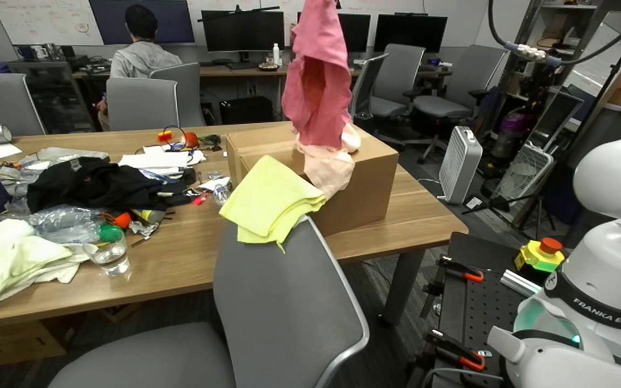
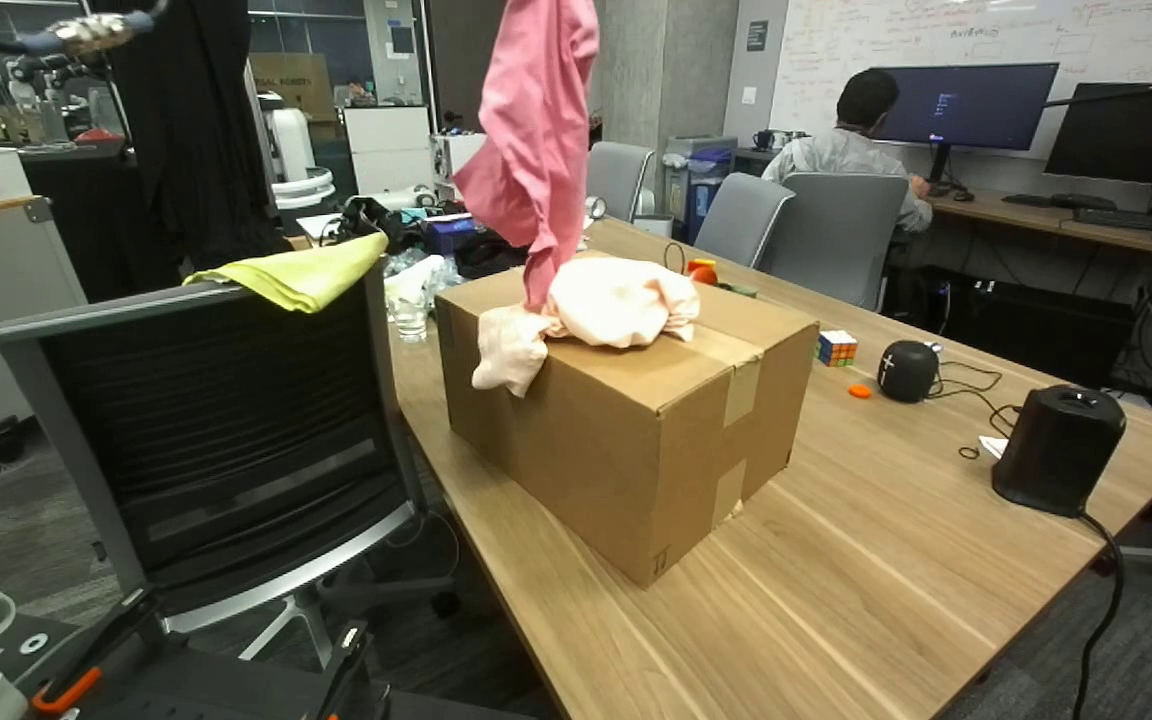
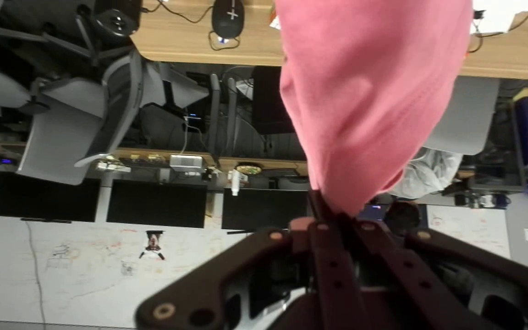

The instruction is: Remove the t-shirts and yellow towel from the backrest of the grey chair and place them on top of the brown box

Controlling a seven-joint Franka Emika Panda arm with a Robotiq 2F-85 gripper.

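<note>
Pale shirt (image 2: 621, 300) lies on the box (image 2: 566, 450) near the chair-side edge of the worktop (image 2: 866, 570): judged done. Gripper (image 3: 332, 213) pinches the pink shirt (image 2: 541, 130) above it (release pending). Left: yellow towel (image 1: 270, 199), draped over the chair back (image 1: 291, 302).

Puzzle cube (image 2: 837, 348) near small black speaker (image 2: 907, 371); glass (image 1: 111, 256); whiteboard (image 2: 986, 38)

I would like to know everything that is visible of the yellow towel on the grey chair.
The yellow towel is a plain, bright, soft-looking cloth, folded, with layers showing at its edge. It is draped over the top of the backrest of the grey chair, a flap hanging on each side; a thin piece, perhaps a label, dangles at its lower edge. Only the backrest visibly touches it: in an exterior view a gap separates it from the brown box.
</note>
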